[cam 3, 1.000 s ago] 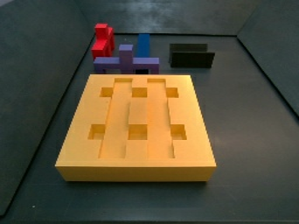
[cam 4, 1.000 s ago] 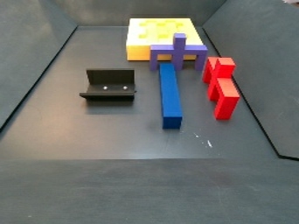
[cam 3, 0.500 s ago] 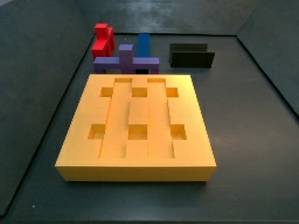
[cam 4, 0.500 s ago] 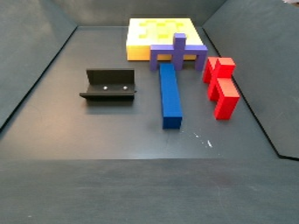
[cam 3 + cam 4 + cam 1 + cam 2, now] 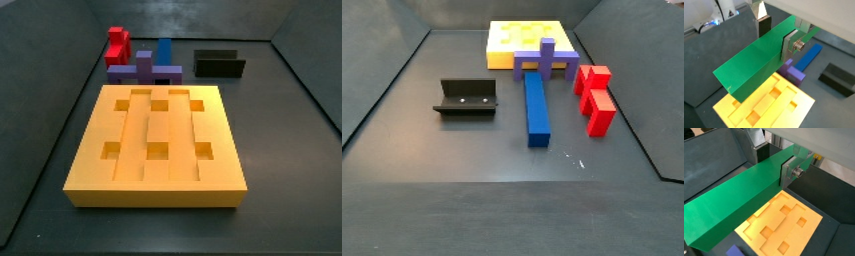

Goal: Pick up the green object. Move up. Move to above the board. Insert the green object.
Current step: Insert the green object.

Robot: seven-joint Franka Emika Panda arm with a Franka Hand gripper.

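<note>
In both wrist views my gripper (image 5: 777, 36) (image 5: 774, 165) is shut on the green object (image 5: 751, 62) (image 5: 731, 203), a long plain green bar clamped near its middle between the silver fingers. It hangs in the air, tilted, above the yellow-orange board (image 5: 784, 107) (image 5: 814, 214), whose square holes show below it. Both side views show the board (image 5: 167, 130) (image 5: 523, 35) lying flat on the dark floor. Neither the gripper nor the green object appears in the side views.
A purple block (image 5: 144, 68) (image 5: 545, 60) lies against the board's end. Beyond it are a long blue block (image 5: 163, 48) (image 5: 537, 105), a red block (image 5: 118, 45) (image 5: 593, 98) and the dark fixture (image 5: 219, 64) (image 5: 466, 97). Dark walls enclose the floor.
</note>
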